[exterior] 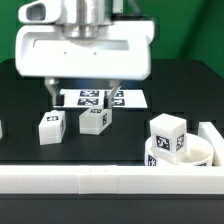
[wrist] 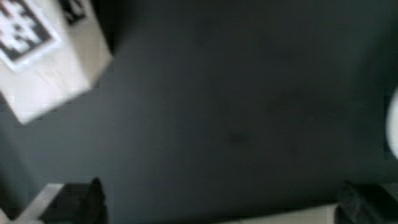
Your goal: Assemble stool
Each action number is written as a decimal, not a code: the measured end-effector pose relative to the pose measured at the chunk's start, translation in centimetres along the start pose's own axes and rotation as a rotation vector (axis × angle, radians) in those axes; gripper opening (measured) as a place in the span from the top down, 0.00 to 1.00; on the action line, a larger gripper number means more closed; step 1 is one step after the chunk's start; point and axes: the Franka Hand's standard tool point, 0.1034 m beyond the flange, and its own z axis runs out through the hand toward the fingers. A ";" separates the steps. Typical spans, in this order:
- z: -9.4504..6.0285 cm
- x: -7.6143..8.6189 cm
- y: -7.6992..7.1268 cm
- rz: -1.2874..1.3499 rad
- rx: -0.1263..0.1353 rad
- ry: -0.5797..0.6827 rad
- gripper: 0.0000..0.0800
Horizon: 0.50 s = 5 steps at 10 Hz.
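Gripper (exterior: 84, 98) hangs empty with its jaws spread wide above the black table (exterior: 20, 118), near a loose stool leg (exterior: 95, 121), apparently to shift over and take it

The table (exterior: 20, 110) has a black, matt top that gives almost no glare; in the wrist view (wrist: 231, 110) it looks smooth and evenly dull. The 3 small legs (exterior: 94, 120) look like white plastic, smooth and matt, each with a flat black-and-white printed tag. The round seat (exterior: 190, 157) is the same smooth white plastic with a faint sheen along its rim. The marker board (exterior: 135, 99) is thin, flat, white and paper-like, printed in matt black. The long rail (exterior: 100, 180) is smooth white plastic. The gripper (exterior: 84, 99) has a hard, lightly glossy white shell, and its fingers (exterior: 52, 93) are light grey with dark, dull tips.
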 end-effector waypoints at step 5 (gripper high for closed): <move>0.0 -0.7 -0.6 -0.005 0.013 -0.120 0.19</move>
